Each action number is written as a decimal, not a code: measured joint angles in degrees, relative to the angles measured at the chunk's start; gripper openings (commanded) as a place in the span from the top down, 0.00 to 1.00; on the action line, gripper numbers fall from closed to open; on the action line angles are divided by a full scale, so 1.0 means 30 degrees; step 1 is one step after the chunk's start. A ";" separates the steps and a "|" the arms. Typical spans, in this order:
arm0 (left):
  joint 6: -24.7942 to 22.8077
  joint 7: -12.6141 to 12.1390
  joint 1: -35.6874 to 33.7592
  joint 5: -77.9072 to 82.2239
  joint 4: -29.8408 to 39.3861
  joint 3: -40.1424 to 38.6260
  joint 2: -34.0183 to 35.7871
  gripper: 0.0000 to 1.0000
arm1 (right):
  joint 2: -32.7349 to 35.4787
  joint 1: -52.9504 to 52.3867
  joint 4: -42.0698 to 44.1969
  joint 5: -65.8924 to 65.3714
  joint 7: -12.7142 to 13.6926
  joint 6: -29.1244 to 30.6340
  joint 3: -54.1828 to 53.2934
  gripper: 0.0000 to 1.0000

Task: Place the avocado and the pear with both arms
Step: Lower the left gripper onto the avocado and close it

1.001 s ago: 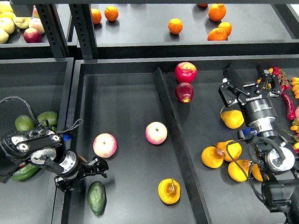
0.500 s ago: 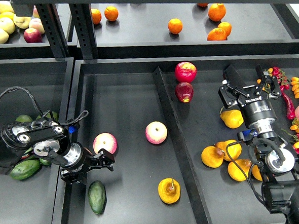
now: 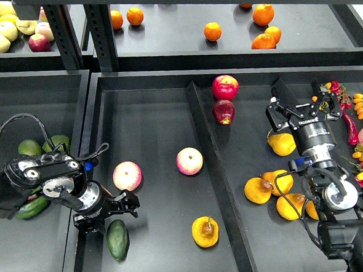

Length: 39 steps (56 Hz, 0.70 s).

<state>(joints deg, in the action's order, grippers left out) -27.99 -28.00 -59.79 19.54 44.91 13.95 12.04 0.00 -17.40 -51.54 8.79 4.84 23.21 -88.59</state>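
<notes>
Black divided tray [image 3: 204, 147] under a dark shelf [image 3: 182, 43] scattered with oranges. Avocado [image 3: 117, 239] lies in the tray's left compartment near the front, pear [image 3: 205, 231] to its right in the same compartment, stem up. Left gripper [image 3: 125, 205] hovers just above the avocado, fingers spread, grasping nothing. Right gripper [image 3: 303, 104] sits over the right compartment, released, empty. Two pink-yellow apples [image 3: 127, 175] rest mid-compartment.

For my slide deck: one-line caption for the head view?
Left gripper hovers open above the avocado; the pear sits alone nearby; right gripper waits open.
</notes>
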 measured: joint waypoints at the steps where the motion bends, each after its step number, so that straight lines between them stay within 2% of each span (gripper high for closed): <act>1: 0.0000 0.0000 0.0023 -0.0009 0.0000 0.0003 -0.0002 0.00 | 0.0000 0.0000 0.0014 0.0000 0.0000 0.0000 0.0000 0.00; 20: 0.0000 0.0000 0.0574 -0.0757 -0.0271 0.0010 -0.1059 0.00 | 0.0000 -0.0001 0.0246 0.0006 0.0000 -0.0001 -0.0003 0.00; 39: -0.0001 0.0000 0.1048 -0.0755 -0.0691 0.0010 -0.1185 0.00 | 0.0000 -0.0001 0.0259 0.0008 -0.0022 0.0106 -0.0003 0.00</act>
<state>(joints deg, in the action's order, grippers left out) -28.00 -28.00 -56.64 17.28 42.84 13.98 8.49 0.00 -17.40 -50.76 8.81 4.77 23.53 -88.60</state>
